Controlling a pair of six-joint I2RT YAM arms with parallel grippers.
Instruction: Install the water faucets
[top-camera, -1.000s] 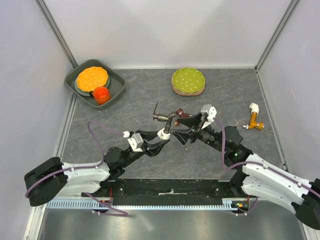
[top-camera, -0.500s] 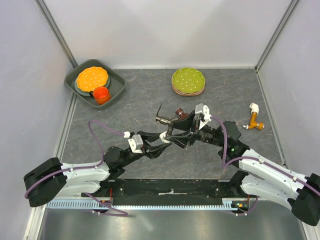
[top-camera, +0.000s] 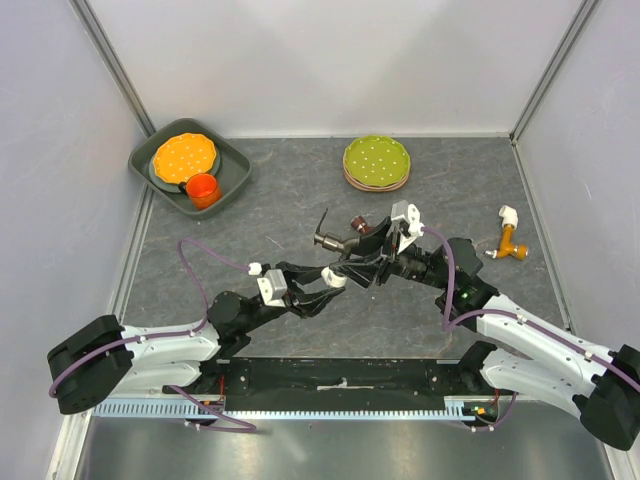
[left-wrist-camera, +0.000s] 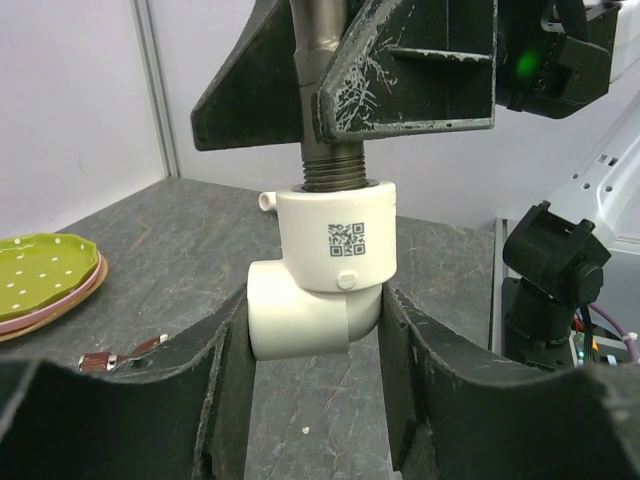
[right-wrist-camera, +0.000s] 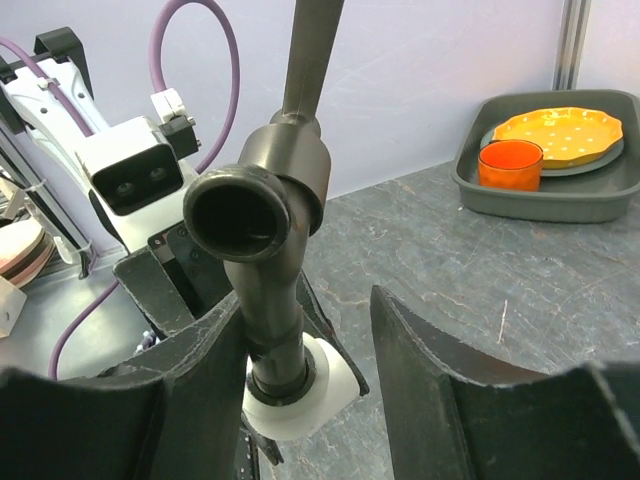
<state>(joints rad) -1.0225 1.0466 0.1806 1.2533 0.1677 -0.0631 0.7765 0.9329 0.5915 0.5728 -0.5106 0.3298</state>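
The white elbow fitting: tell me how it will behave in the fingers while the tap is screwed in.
The white elbow fitting looks like rigid moulded plastic, so it probably won't flex under the left gripper. Its smooth, rounded body may slip or rotate between the pads as the dark grey tap turns in. It looks small and hollow, so likely light.

Top external: overhead, behind arm bases, faces far wall, distant.
Left wrist: low, close, faces white elbow fitting (left-wrist-camera: 322, 270).
Right wrist: close, faces dark grey tap (right-wrist-camera: 262, 235).
Shared: that joined assembly.
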